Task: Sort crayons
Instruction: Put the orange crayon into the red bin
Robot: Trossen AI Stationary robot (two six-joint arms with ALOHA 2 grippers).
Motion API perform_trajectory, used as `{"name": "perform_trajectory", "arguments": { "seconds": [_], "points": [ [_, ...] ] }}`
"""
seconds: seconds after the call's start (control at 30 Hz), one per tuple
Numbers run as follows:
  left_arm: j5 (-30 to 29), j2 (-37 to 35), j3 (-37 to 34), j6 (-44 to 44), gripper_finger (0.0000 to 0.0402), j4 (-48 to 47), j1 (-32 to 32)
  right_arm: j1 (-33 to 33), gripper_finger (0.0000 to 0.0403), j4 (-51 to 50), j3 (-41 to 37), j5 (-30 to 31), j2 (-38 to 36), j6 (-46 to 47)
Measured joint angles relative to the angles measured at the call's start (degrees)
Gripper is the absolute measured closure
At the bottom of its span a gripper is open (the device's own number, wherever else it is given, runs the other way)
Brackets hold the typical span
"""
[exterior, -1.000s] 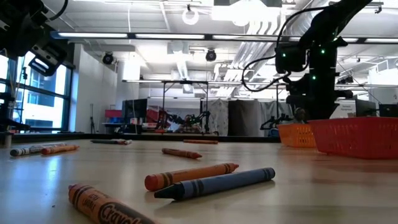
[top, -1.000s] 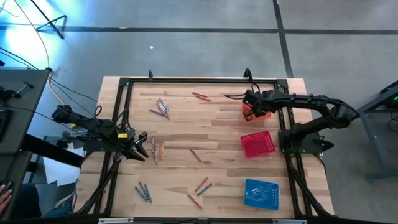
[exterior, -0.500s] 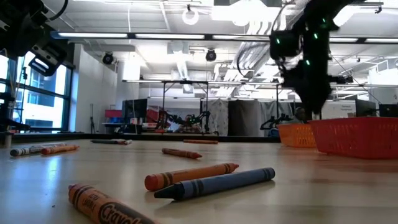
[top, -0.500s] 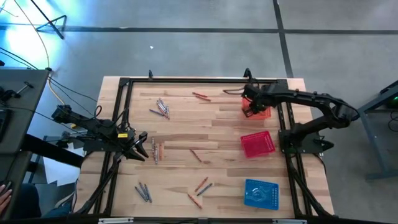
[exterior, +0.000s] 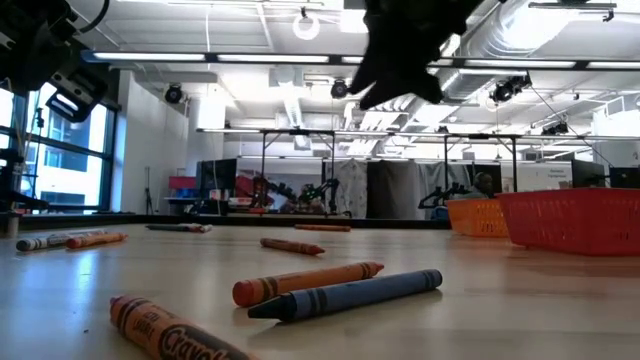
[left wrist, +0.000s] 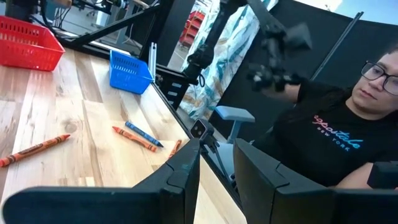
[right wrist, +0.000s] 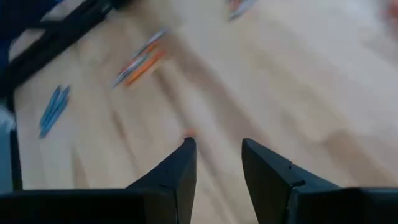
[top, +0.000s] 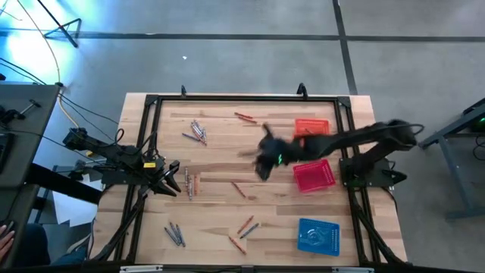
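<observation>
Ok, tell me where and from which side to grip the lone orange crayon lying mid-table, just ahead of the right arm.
Grip the orange crayon at mid-length, coming straight down from above. It lies flat and diagonal on the wooden table, apart from the others, so the fingers should straddle its thin shaft, turned crosswise to it. The right end effector, empty with its fingers apart, is nearest.

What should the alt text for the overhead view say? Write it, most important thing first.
The right tool hangs over the middle of a wooden table strewn with crayons. Orange, red and blue baskets line the right side; the left tool waits at the left edge.
</observation>
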Motion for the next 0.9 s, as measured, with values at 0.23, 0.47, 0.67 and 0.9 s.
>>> {"name": "perform_trajectory", "arguments": {
  "seconds": [0.23, 0.47, 0.67, 0.9],
  "points": [
    [0.0, 0.0, 0.0, 0.0, 0.0316, 0.0, 0.0, 7.2, 0.0282, 4.7, 4.9, 3.2, 14.1, 1.1],
    [0.0, 0.0, 0.0, 0.0, 0.0316, 0.0, 0.0, 8.1, 0.0282, 0.3, 14.0, 6.7, 25.5, -0.7],
    [0.0, 0.0, 0.0, 0.0, 0.0316, 0.0, 0.0, 8.2, 0.0282, -12.0, 23.1, 9.0, 32.4, 0.2],
    [0.0, 0.0, 0.0, 0.0, 0.0316, 0.0, 0.0, 9.0, 0.0282, -17.9, 30.9, 8.7, 36.9, 0.6]
  ]
}}
